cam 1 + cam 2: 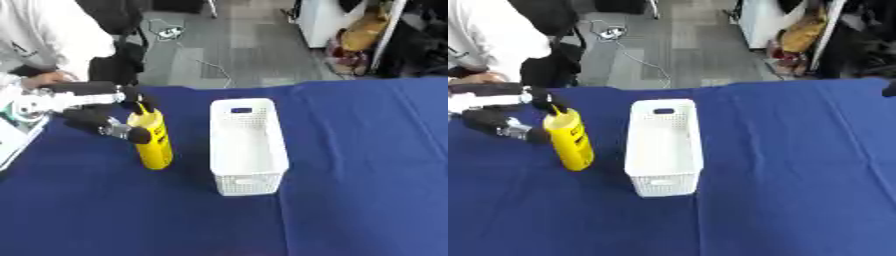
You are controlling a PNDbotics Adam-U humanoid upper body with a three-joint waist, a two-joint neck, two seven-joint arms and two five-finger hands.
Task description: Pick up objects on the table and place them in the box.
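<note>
Left hand (109, 122), fingers open around the upper part of the upright yellow bottle (152, 141) on the blue bench (350, 175), left of the empty white box (248, 145). Right hand unseen.

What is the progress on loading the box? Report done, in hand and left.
Done: nothing; the white box looks empty. In hand: nothing; the left hand is open at the yellow bottle, which stands on the blue table beside the box. Left: lift it and place it inside.
</note>
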